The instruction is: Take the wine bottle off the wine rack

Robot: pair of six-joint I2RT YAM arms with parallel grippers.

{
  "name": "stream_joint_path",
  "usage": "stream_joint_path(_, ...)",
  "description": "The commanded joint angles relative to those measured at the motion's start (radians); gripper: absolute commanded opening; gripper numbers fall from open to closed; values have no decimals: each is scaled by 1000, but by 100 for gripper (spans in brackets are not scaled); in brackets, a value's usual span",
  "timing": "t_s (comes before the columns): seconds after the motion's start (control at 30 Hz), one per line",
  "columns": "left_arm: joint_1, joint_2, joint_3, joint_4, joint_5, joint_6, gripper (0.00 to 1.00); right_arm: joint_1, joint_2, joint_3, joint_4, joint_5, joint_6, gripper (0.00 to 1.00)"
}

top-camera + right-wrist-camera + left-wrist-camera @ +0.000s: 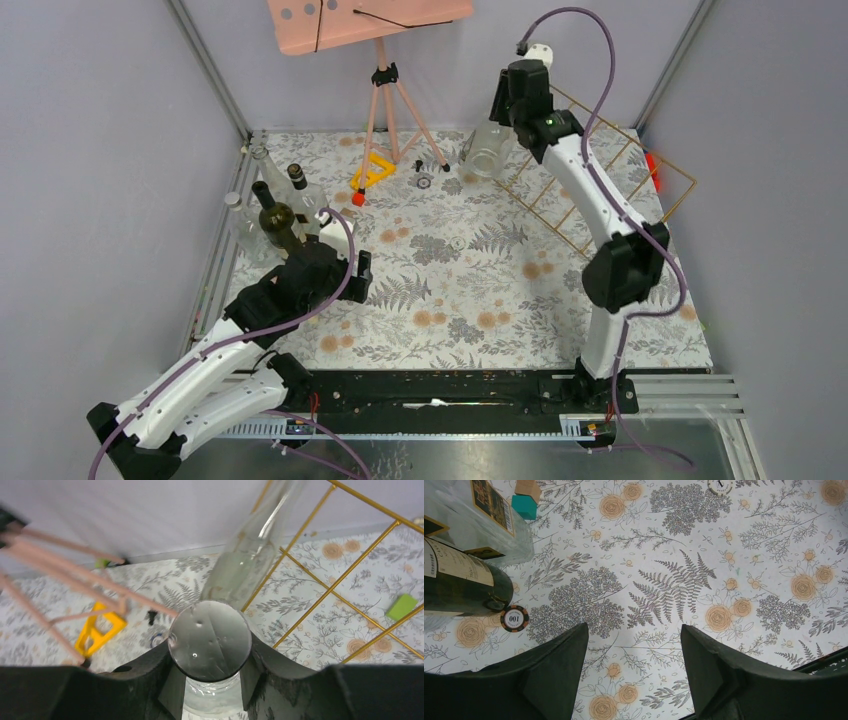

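Left arm (200,370), nearest the bases: left jaws spread wide, the 2 dark fingers (549,680) well apart with only the flowered surface (684,545) between them. They hold and touch nothing. A poker chip (514,618) and a dark green bottle (454,580) lie just off to their left side; neither is on the rack.

Right arm (600,200), reaching to the far right corner: right jaws pinching the wine bottle (245,560) at its capped neck end. The silvery round cap fills the gap, with a finger (162,675) pressed to each side. The opening is set by the cap's width and no daylight shows at either pad.

Key relation: the bottle's long axis runs from the jaws straight away and downward, neck toward the wrist, base farthest off. Another clear bottle's neck crosses the gold wires of the wine rack (340,581) at the top of the wrist view. Cannot tell whether the held bottle sits inside a cell or just beside the frame. From above, the body lies at the rack's left edge, tilted, off the surface.

Judgement: the right arm owns this move; the left is well apart. The pull should follow the bottle's axis back toward the wrist, away from the wires. The pink tripod (385,100) stands near on the left, so there is little room to swing that way.
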Motion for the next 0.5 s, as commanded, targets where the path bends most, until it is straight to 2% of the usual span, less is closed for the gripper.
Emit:
stream_joint_path(0.0, -2, -21, 9, 13, -28, -1, 74, 121, -305, -153, 292, 86, -142, 0)
stream_joint_path(0.17, -3, -29, 10, 16, -29, 0, 74, 245, -517, -401, 364, 102, -213, 0)
stream_joint_path(0.37, -3, -67, 15, 15, -13, -4, 73, 351, -753, -653, 333, -18, -151, 0)
stream_joint_path(0.47, -2, -107, 35, 0, 2, -26, 73, 410, -854, -810, 372, -77, -145, 0)
